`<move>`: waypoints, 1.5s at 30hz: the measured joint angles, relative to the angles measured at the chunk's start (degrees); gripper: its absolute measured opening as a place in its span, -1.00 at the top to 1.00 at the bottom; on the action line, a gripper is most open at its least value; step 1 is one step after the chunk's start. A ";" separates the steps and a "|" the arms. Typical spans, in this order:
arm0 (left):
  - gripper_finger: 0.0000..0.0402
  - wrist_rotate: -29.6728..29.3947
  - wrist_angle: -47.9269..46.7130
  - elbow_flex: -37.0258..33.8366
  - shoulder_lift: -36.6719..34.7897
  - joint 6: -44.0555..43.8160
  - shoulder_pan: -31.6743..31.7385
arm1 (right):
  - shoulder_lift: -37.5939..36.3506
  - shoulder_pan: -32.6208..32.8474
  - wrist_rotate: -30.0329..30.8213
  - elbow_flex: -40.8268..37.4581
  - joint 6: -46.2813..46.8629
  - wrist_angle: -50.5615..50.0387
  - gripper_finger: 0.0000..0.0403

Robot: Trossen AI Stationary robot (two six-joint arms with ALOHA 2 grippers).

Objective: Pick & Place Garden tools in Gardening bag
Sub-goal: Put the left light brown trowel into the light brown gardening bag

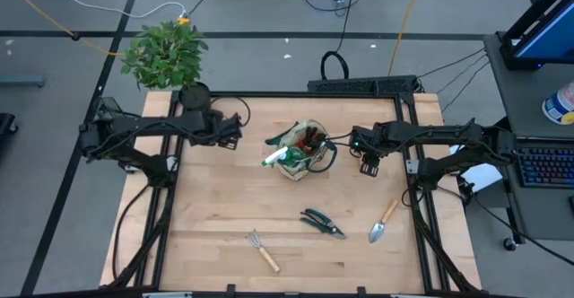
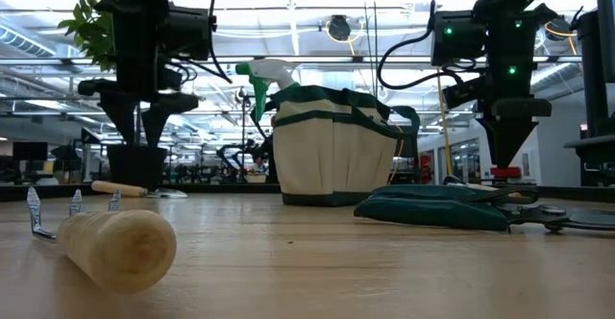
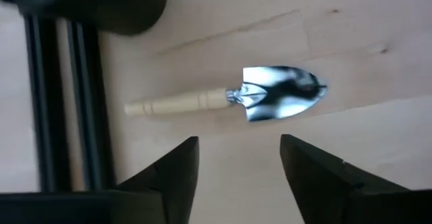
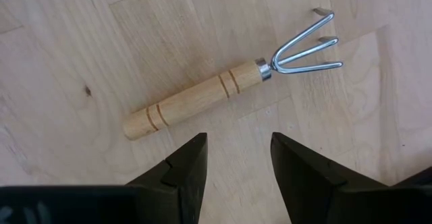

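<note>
The beige gardening bag (image 1: 300, 152) with green trim stands upright mid-table and holds a green-white sprayer (image 1: 274, 157) and dark red items. My left gripper (image 3: 239, 150) hovers open, pointing down, above a wooden-handled silver trowel (image 3: 270, 96) lying flat near the black pot; my arm hides this trowel in the high view. My right gripper (image 4: 239, 146) hovers open, pointing down, above a wooden-handled rake (image 4: 223, 89) lying flat right of the bag. A second rake (image 1: 263, 251), dark shears (image 1: 323, 223) and a second trowel (image 1: 384, 222) lie toward the near edge.
A leafy plant in a black pot (image 1: 193, 94) stands at the far left corner, close to my left gripper (image 1: 229, 135). The black frame rail (image 3: 67, 102) runs beside the trowel. Bare wood lies between the bag and the near tools.
</note>
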 joint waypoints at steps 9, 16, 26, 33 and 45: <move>-0.21 4.08 -0.05 0.00 0.37 17.23 2.79 | 0.00 0.00 0.00 0.00 0.00 -0.01 0.22; -0.21 6.75 0.07 0.00 0.37 27.12 4.80 | 0.00 -0.02 0.00 0.00 0.00 0.00 0.22; -0.21 7.83 3.72 0.00 2.30 38.19 5.77 | 0.00 -0.01 0.00 0.00 0.00 -0.01 0.22; -0.21 8.60 0.82 0.00 6.77 39.96 8.22 | 0.00 -0.02 0.00 0.00 0.00 0.00 0.22; -0.21 9.05 0.82 0.00 9.61 47.60 13.65 | 0.00 0.00 -0.02 0.00 0.00 0.01 0.22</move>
